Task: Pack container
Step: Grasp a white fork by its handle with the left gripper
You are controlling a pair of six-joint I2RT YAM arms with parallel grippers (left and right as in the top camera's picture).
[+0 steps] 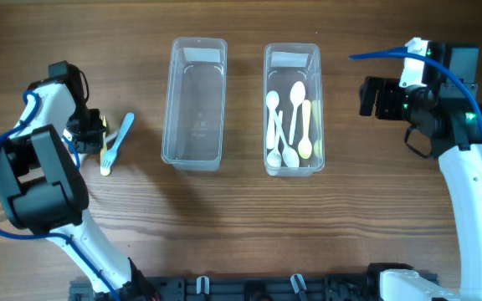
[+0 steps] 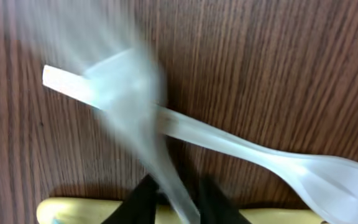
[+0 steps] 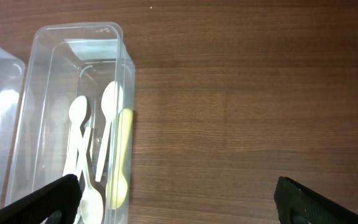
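1. Your left gripper (image 2: 176, 199) is low over a white fork (image 1: 122, 138), jaws narrow; the view is blurred, so you can't tell if it grips.
2. The fork lies left of the empty container (image 1: 167, 100), likely its bin; spoons (image 1: 289, 125) are sorted separately.
3. Right gripper (image 1: 368, 97) is wide, empty, standing by.

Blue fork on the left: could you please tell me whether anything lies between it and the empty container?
Nothing visible does. Only bare table separates the blue fork from the empty container; the yellow fork lies on its other side.
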